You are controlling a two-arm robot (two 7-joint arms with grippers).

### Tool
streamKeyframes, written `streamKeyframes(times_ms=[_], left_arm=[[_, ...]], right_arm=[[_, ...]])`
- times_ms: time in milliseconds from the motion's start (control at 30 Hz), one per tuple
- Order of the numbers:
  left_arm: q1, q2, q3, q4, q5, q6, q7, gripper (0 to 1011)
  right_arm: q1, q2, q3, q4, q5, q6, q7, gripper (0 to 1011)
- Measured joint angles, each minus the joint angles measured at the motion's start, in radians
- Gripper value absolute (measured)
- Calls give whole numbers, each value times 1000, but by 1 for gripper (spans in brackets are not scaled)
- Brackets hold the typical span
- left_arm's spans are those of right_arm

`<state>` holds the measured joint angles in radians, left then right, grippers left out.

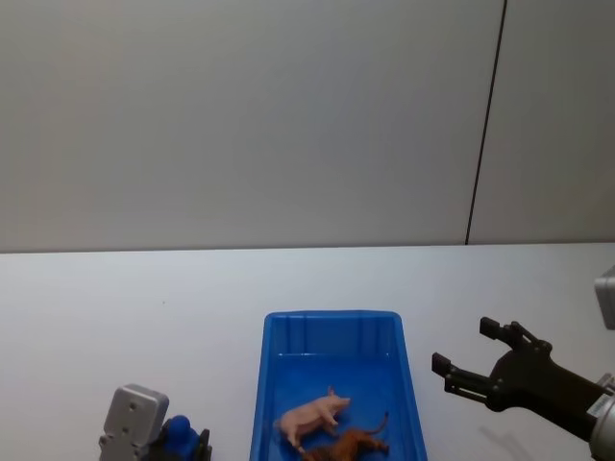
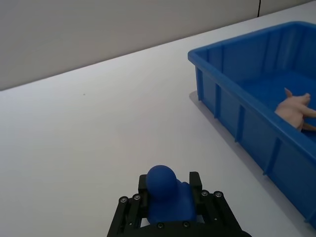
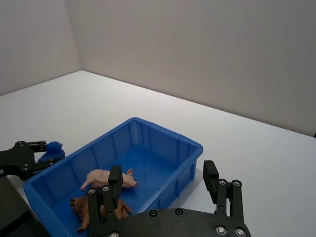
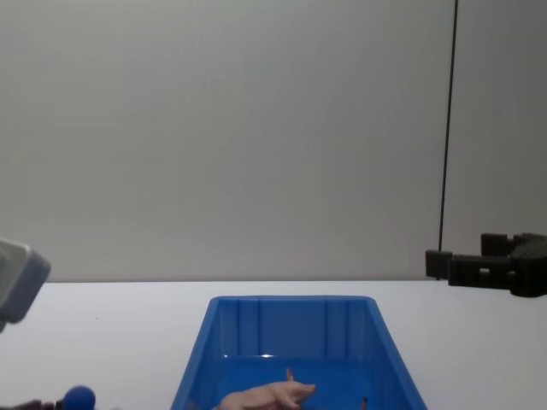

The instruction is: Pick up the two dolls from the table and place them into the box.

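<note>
Left of the box [image 1: 415,403], left fingers [image 2: 129,210] clamping blue doll [image 2: 167,194], right fingers [image 1: 444,366] spread, empty.

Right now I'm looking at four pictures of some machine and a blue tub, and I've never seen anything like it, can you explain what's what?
This is a two-armed robot at a white table, and each arm ends in a black claw. The four pictures come from cameras on its head, its chest and each wrist.

The left claw is closed around a small blue doll, low beside the left of the blue box. The left wrist picture looks along that claw.

The right claw hangs open and empty above the table, to the right of the box. The right wrist picture looks past it into the box.

Inside the box lie a pink toy pig and a brown toy animal, close together. The blue doll is not yet in.
</note>
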<state>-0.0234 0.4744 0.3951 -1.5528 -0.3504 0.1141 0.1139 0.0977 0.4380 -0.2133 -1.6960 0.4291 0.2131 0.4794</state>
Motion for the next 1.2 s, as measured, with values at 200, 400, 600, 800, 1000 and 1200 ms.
streamKeyframes(times_ms=[200, 400, 600, 800, 1000, 1200], left_arm=[[-16, -3, -10, -19, 25, -12, -13, 461], [-46, -19, -15, -37, 60, -32, -43, 414], [-80, -44, -14, -43, 93, -51, -85, 381], [-124, -82, -3, -37, 124, -73, -145, 363], [-167, -123, 12, -17, 150, -97, -217, 566], [-214, -168, 29, 18, 168, -128, -301, 729]], right_arm=[[0, 0, 0, 0, 0, 0, 0, 1001], [0, 0, 0, 0, 0, 0, 0, 1001], [0, 0, 0, 0, 0, 0, 0, 1001], [0, 0, 0, 0, 0, 0, 0, 1001], [0, 0, 0, 0, 0, 0, 0, 1001], [0, 0, 0, 0, 0, 0, 0, 1001]])
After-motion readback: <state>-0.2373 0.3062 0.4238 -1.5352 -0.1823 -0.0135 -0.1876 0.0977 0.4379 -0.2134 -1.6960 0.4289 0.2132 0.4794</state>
